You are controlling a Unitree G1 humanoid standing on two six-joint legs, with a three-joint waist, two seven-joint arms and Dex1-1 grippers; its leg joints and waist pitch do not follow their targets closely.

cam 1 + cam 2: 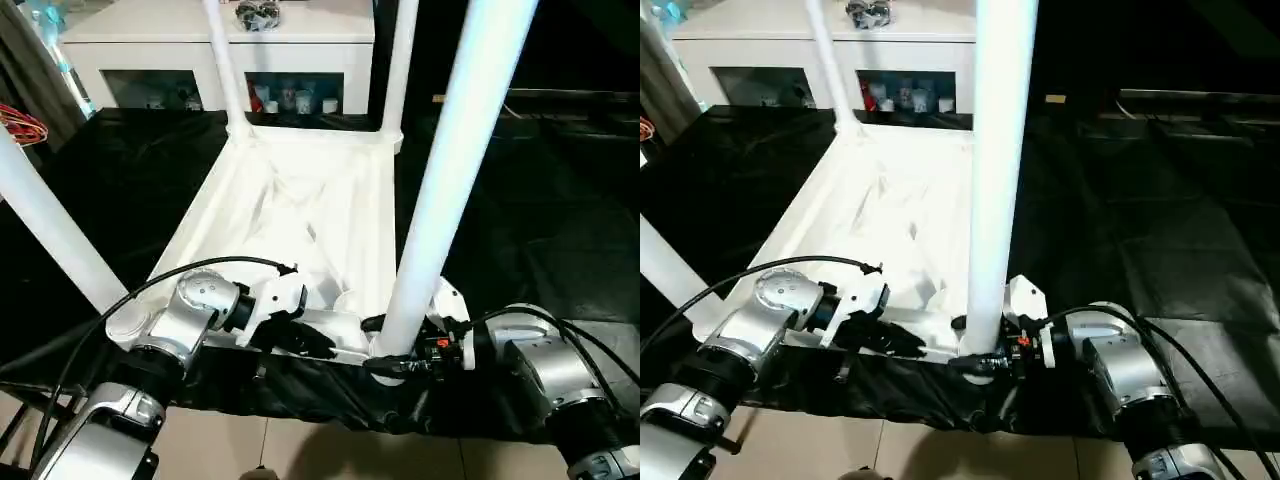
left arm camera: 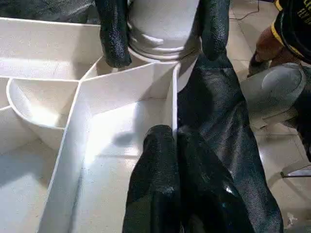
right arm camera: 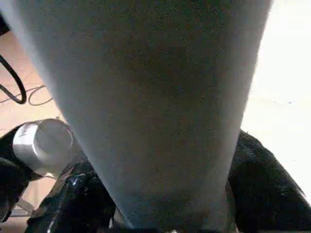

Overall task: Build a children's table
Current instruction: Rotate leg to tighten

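The white tabletop [image 1: 300,210] lies upside down on a black cover, ribs up. Four white legs stand in its corner sockets: far left [image 1: 222,60], far right [image 1: 400,60], near left [image 1: 50,230] and near right [image 1: 450,170]. My right gripper [image 1: 380,345] holds the flared base of the near-right leg, one black finger [image 2: 114,39] against each side. My left gripper [image 1: 305,345] is shut on the thin rim wall of the tabletop [image 2: 172,107] beside that socket, at the near edge.
A white cabinet [image 1: 220,50] with glass doors stands behind the tabletop. The black cover [image 1: 520,220] stretches to the right. A coil of red wire [image 1: 20,125] lies far left. A person's hand and sleeve [image 2: 272,43] show beyond the near-right corner. Tiled floor [image 1: 300,450] lies below the near edge.
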